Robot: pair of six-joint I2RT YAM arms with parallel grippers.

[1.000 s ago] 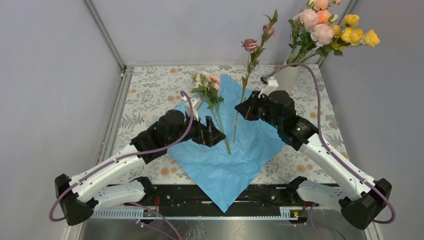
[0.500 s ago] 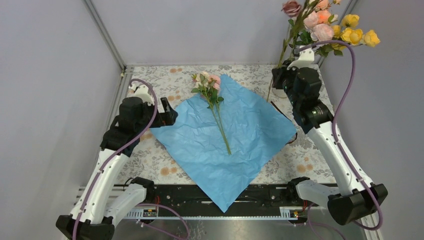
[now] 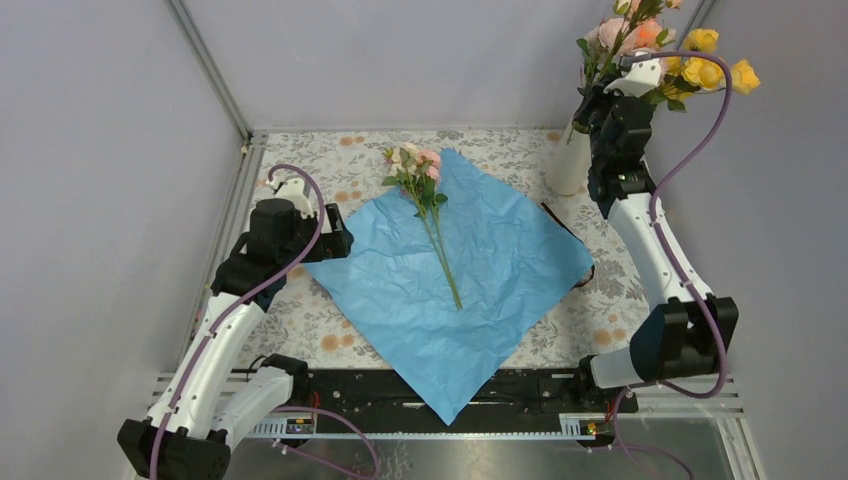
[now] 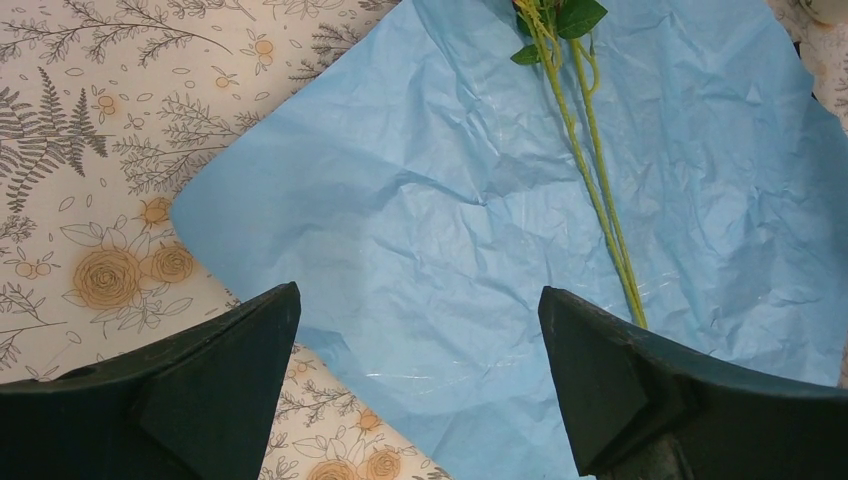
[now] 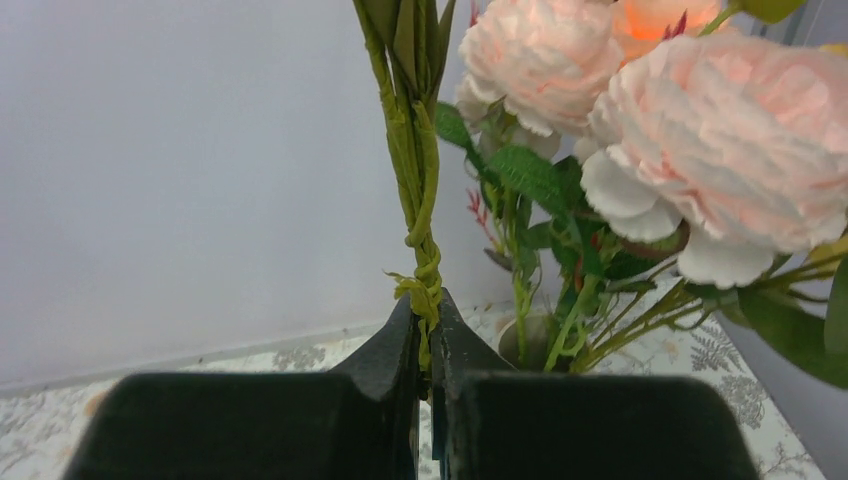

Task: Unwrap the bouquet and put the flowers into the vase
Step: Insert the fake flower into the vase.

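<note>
The blue paper [image 3: 455,290] is lying unwrapped and spread flat on the floral-print tabletop [image 3: 290,325], crinkled all over, with one corner pointing toward the arm bases. A single sprig of small pink and cream roses [image 3: 418,165] is resting on the paper. Its thin green stems [image 4: 600,200] are running down toward the paper's middle. A dark brown ribbon [image 3: 572,232] is peeking out along the paper's right edge.

The white vase [image 3: 568,160] is standing upright at the far right corner of the tabletop, off the paper. It is carrying pink, peach and yellow roses [image 3: 705,68] on leafy green stems.

The right fingers [image 5: 428,330] are pressing shut on the twisted lower end of a green flower stem [image 5: 415,150]. They are holding it upright, high beside the big pale pink blooms [image 5: 720,150]. The vase mouth [image 5: 527,342] is showing just below and behind.

The left fingers [image 4: 418,293] are spreading wide apart and holding nothing. They are hovering over the left corner of the paper, well apart from the sprig.
</note>
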